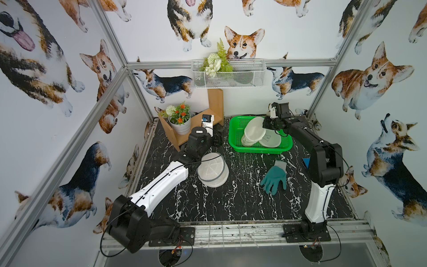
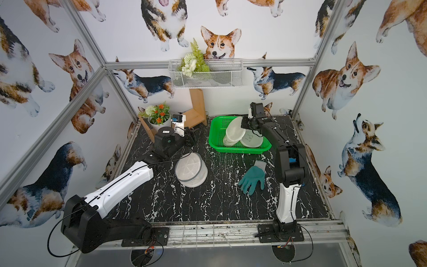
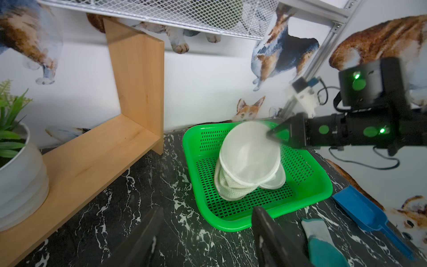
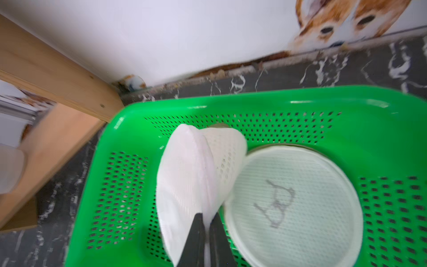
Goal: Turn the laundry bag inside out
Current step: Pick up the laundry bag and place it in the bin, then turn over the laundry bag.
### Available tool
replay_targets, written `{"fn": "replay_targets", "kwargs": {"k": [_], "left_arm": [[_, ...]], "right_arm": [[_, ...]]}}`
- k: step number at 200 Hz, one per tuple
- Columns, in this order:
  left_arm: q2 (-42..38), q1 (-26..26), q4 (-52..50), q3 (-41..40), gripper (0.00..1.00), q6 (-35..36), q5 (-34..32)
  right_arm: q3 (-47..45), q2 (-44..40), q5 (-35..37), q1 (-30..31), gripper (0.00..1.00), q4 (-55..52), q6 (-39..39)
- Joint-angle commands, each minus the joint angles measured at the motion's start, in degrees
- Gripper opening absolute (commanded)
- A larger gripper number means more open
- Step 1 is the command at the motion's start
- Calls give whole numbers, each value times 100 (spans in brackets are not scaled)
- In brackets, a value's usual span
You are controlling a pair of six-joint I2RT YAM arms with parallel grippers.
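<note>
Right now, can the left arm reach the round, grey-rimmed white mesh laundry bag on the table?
Probably yes: the grey-rimmed mesh bag lies uncovered beside that arm; the open, empty left hand would only need drawing back.

A white mesh laundry bag (image 4: 191, 185), round and stiffened by a hoop rim, is pinched at its edge between the closed jaws of the right gripper (image 4: 205, 217). It is tipped up on edge, its disc reaching away from the jaw tips. Its crumpled lower mesh (image 3: 228, 185) is slumped on the floor of the green basket (image 4: 231, 104). Just beside those jaws, touching the held bag, a second white bag (image 4: 291, 208) is laid flat, and a grey scribble is seen on its face. A third bag (image 1: 212, 170), grey-rimmed and shaped as a low drum, is seen in both top views on the table (image 1: 231, 203). It is well apart from the right jaws and nearer the robot's base than the parted jaws of the left gripper (image 3: 208, 209).
</note>
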Motion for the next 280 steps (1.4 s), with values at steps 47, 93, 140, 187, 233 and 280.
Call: {"fn": "replay_targets", "kwargs": {"k": [47,93,140,187,233,280], "left_arm": [[251,-834,656,570,68,2662,1154],[554,-1614,968,1035,72,4655,1113],[867,-1954,1379,1508,75,5462,701],[1271,-2189,944,1916,76,6373,598],[1358,-2258,1065,2031,66,6649,35],[1296,-2258,1020,2028,34,6835,-169]], "right_arm": [[340,-1772,452,-4,0,-765,803],[1276,-2407,341,-4,0,-1944,1173],[2211,-2544,-110,5,0,-3136,1396],[2478,-2555,-882,158,0,-3584,1545],[2759,-2450,-1035,395,0,-4079,1277],[2759,-2463,-1053,461,0,-4126,1145]]}}
